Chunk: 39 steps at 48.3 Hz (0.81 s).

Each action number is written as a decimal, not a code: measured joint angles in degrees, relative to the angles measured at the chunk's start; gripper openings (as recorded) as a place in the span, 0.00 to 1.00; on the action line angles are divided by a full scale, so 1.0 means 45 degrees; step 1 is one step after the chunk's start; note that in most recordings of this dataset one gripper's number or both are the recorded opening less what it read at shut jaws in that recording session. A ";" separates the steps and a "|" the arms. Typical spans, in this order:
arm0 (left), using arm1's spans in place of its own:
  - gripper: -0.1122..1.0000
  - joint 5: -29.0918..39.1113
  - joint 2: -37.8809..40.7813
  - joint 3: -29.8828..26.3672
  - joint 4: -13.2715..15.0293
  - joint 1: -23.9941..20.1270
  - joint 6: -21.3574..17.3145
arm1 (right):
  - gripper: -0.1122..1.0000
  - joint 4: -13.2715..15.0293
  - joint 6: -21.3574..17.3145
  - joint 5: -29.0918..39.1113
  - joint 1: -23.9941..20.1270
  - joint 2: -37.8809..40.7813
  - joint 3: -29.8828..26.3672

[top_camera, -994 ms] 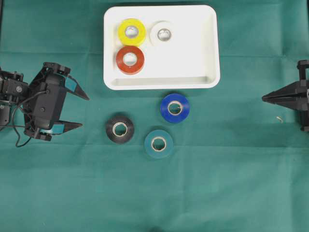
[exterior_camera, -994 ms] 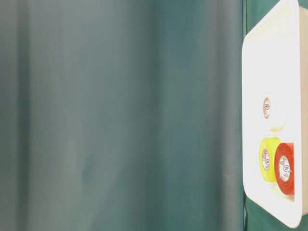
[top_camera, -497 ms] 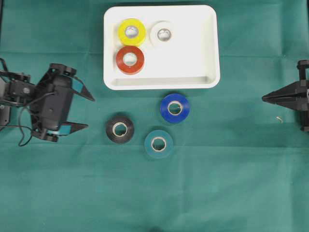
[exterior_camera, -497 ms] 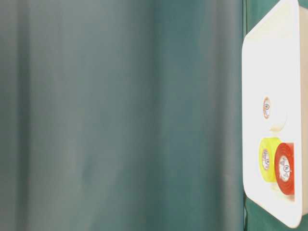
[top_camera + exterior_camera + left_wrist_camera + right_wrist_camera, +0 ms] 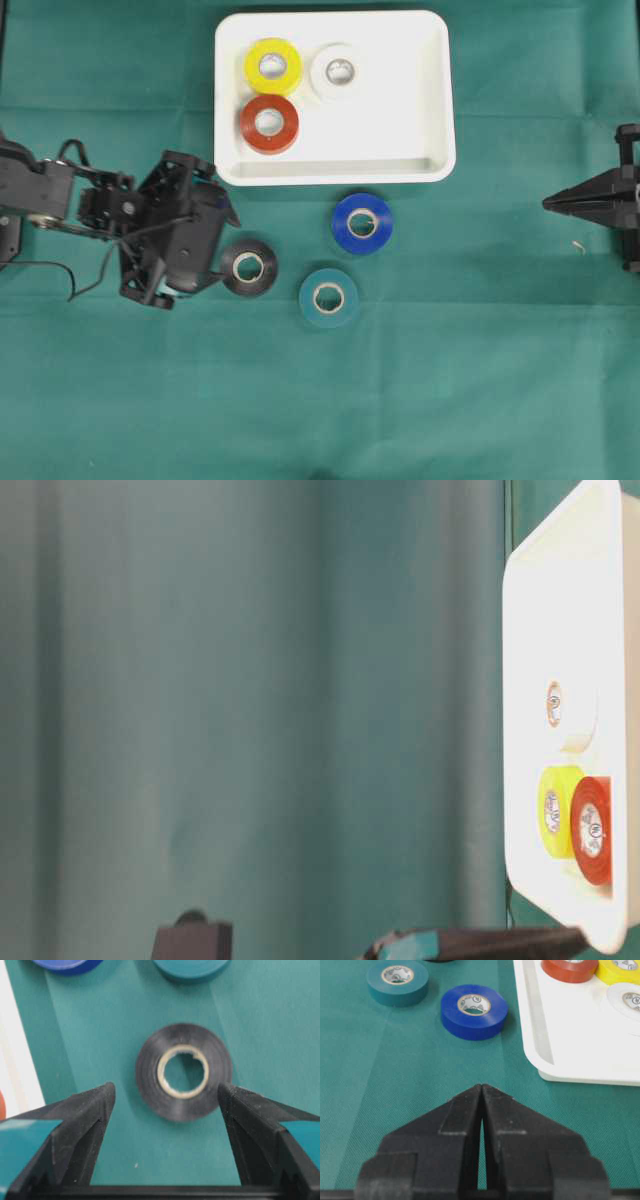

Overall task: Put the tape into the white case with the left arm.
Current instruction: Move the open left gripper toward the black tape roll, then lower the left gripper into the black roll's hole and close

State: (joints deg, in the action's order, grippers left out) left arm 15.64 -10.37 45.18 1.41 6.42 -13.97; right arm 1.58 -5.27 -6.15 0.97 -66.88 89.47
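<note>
Operator, in your overhead view the left arm (image 5: 60, 195) was cut off at the frame's left edge, and its own body hid most of the left end effector (image 5: 228, 243), so only the wrist camera gave you the fingers. There you had the left end effector spread wide with nothing in it, one dark finger (image 5: 85, 1125) on each side of the black tape roll (image 5: 184, 1071) and green cloth showing between only the left tip and the roll. The roll lay flat on the tabletop (image 5: 450, 380), just below the white case (image 5: 437, 100), whose near rim ran close above the left end effector. Inside the case you had a yellow roll (image 5: 273, 66), a red roll (image 5: 269, 123) and a white roll (image 5: 338, 71) grouped at its left end, leaving its right half bare. To the right of the black roll, the teal roll (image 5: 328, 297) and the blue roll (image 5: 362, 222) sat near each other. The table-level view showed mostly cloth, with only slivers of the arm at its bottom edge. At far right, the right end effector (image 5: 482, 1090) was pinched closed on nothing, partly out of frame, well apart from the rolls.
</note>
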 measured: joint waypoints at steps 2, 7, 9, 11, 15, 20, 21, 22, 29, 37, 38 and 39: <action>0.84 0.0000 0.0176 -0.0117 0.0000 0.0020 -0.0020 | 0.02 0.0000 0.0000 0.0000 0.0000 0.0020 0.0000; 0.84 0.0000 0.0605 -0.0352 0.0000 0.0020 -0.0059 | 0.02 0.0000 0.0000 0.0000 0.0000 0.0000 0.0000; 0.84 -0.0020 0.0781 -0.0430 0.0000 0.0020 -0.0078 | 0.02 0.0000 0.0000 0.0000 0.0000 0.0020 0.0000; 0.84 -0.0020 0.0977 -0.0527 0.0000 0.0020 -0.0137 | 0.02 0.0000 0.0000 0.0000 0.0000 0.0000 0.0000; 0.84 -0.0020 0.1348 -0.0664 0.0000 0.0020 -0.0195 | 0.02 0.0000 0.0000 0.0000 0.0000 0.0020 0.0000; 0.84 -0.0020 0.1758 -0.0840 0.0000 0.0020 -0.0352 | 0.02 0.0000 0.0000 0.0000 0.0000 0.0000 0.0000; 0.84 -0.0039 0.1855 -0.0879 0.0000 0.0020 -0.0410 | 0.02 0.0000 0.0000 0.0000 0.0000 0.0020 0.0000; 0.84 -0.0039 0.1914 -0.0898 0.0000 0.0020 -0.0449 | 0.02 0.0000 0.0000 0.0000 -0.0020 0.0020 0.0000; 0.84 -0.0078 0.2188 -0.1016 0.0000 0.0000 -0.0703 | 0.02 0.0000 0.0000 0.0000 0.0000 0.0020 0.0000; 0.83 -0.0234 0.2441 -0.1035 0.0000 -0.0234 -0.0957 | 0.02 0.0000 0.0000 0.0000 -0.0020 0.0000 0.0000; 0.83 -0.0234 0.2461 -0.1035 -0.0020 -0.0254 -0.0977 | 0.02 0.0000 0.0000 0.0000 0.0000 0.0000 0.0000; 0.84 -0.0254 0.2520 -0.1035 -0.0020 -0.0313 -0.0996 | 0.02 0.0000 0.0000 0.0000 -0.0020 0.0000 0.0000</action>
State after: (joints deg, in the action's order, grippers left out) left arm 14.50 0.97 40.52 1.32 5.01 -18.46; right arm 1.58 -5.27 -6.15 0.88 -66.88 89.47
